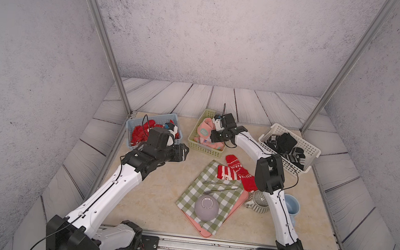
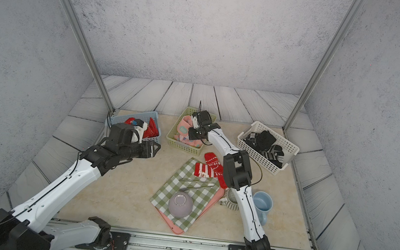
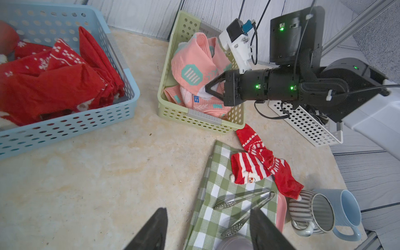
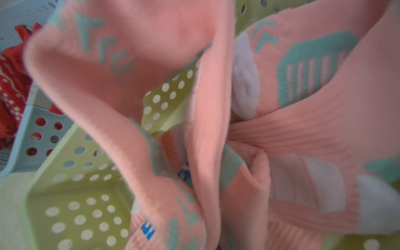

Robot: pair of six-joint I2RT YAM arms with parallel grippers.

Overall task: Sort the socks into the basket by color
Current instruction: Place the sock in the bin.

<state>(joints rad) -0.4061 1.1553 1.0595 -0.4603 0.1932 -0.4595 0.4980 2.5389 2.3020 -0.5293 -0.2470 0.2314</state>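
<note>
Inside the green basket (image 3: 177, 114) the right fingers (image 3: 208, 88) pinch a pink sock (image 3: 194, 54); release seems next. The left fingers (image 3: 263, 231), part-spread and empty, should fetch nearby red socks (image 3: 257, 160).

I found no proper wording to read anywhere. The nearest thing was a small blue patch (image 3: 196, 99) on 1 of the pink socks (image 3: 194, 54) in the green basket (image 3: 173, 113); its white mark looked like a 5, though I could not be sure. The right wrist camera showed such a patch too, blurred past reading. A teal hexagon (image 3: 191, 74) on another sock carried only white bars.
</note>
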